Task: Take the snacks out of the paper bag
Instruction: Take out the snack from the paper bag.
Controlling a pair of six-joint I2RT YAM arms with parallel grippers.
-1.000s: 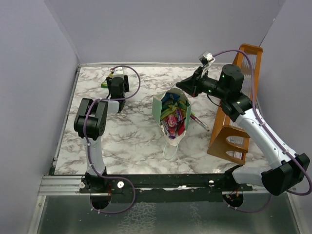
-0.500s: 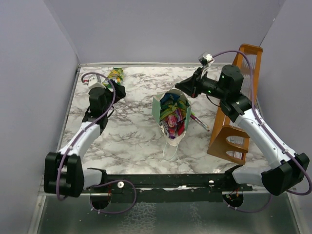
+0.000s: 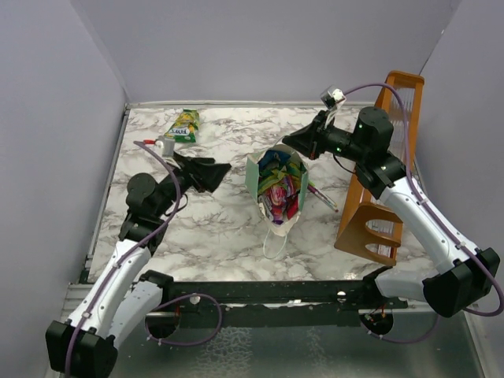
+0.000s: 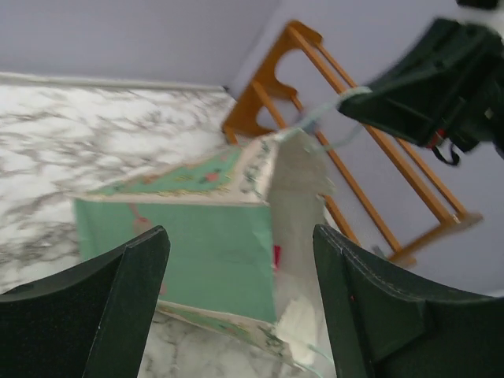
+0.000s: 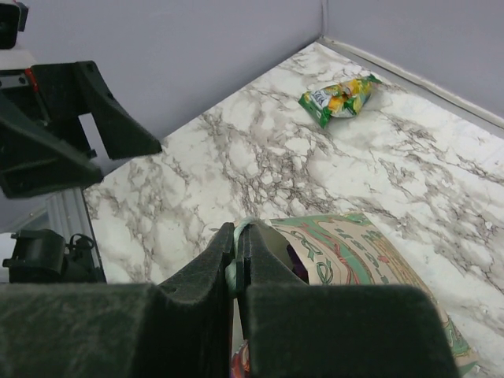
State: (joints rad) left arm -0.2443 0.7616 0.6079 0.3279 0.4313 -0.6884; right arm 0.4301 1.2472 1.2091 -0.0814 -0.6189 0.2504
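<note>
Your left claw point(image 3: 217, 166) hovers spread wide above the surface point(image 3: 213, 224), near the left side of the paper bag point(image 3: 253, 175) and pointing at its mint-green wall. Your right claw point(image 3: 286, 142) is clenched on the bag's far handle. The bag sits mid-surface, mouth open, with bright snacks point(image 3: 279, 190) inside. One green-yellow snack packet point(image 3: 183, 124) lies alone near the far left corner. A wooden rack point(image 3: 368, 216) stands at the right edge.
</note>
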